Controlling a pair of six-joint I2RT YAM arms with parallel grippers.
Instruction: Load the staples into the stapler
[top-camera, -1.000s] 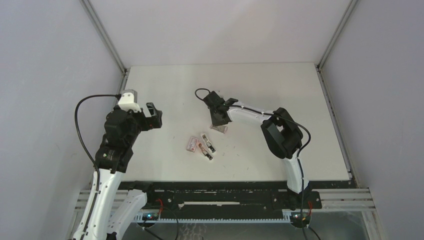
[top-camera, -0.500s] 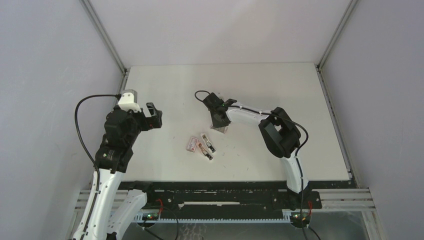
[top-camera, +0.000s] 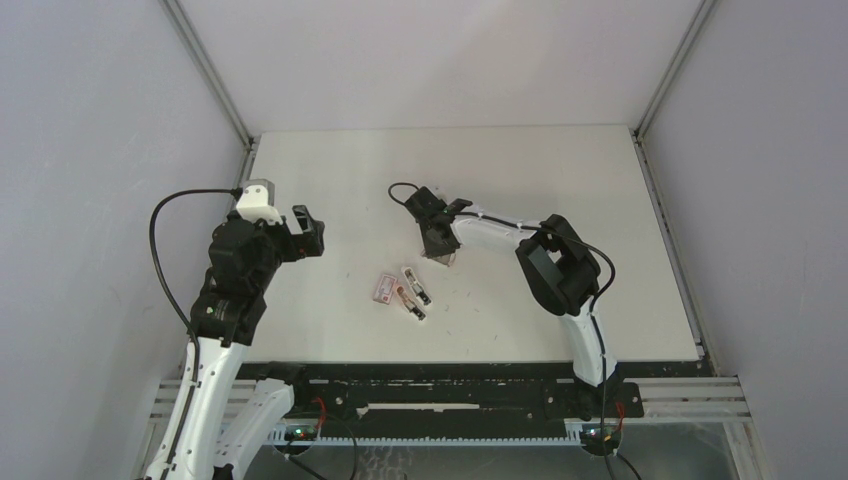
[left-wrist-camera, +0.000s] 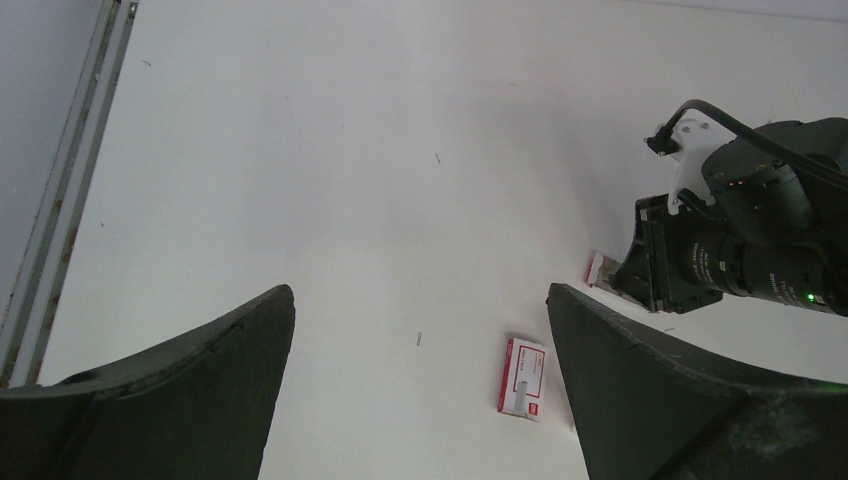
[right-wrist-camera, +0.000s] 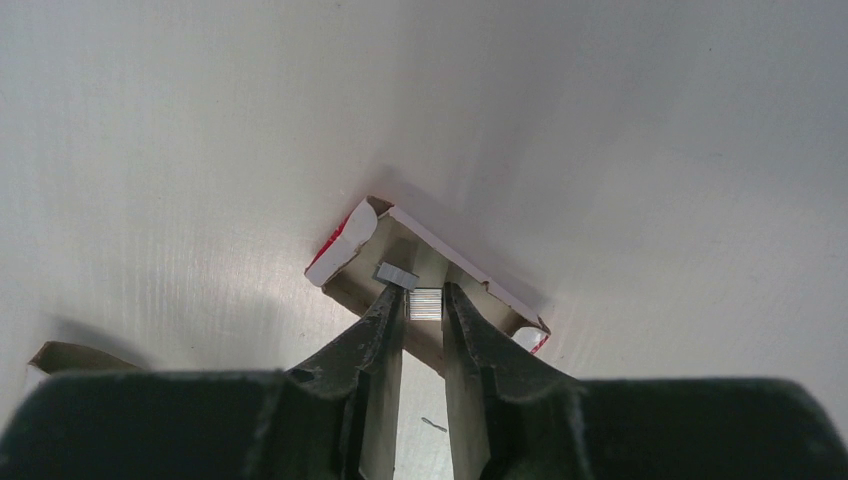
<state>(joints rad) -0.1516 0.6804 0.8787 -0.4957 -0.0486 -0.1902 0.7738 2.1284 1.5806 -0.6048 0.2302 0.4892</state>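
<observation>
My right gripper (right-wrist-camera: 424, 305) reaches into an open red-and-white staple box tray (right-wrist-camera: 345, 250), its fingertips shut on a short silver strip of staples (right-wrist-camera: 424, 303). A second small strip (right-wrist-camera: 396, 274) lies at the left fingertip. In the top view this gripper (top-camera: 440, 250) is over the tray (top-camera: 446, 259) at mid-table. The small stapler (top-camera: 413, 290) lies open nearer the front, beside a closed red-and-white staple box (top-camera: 384, 288). My left gripper (top-camera: 308, 232) is open and empty, held above the table's left side; its view shows the closed box (left-wrist-camera: 523, 377).
A brown cardboard piece (right-wrist-camera: 60, 355) lies at the left of the right wrist view. Single loose staples (left-wrist-camera: 420, 339) are scattered on the white table (top-camera: 560, 180). A metal rail (left-wrist-camera: 60, 200) runs along the table's left edge.
The right arm has shifted slightly left over the open tray. The left arm has not moved.
</observation>
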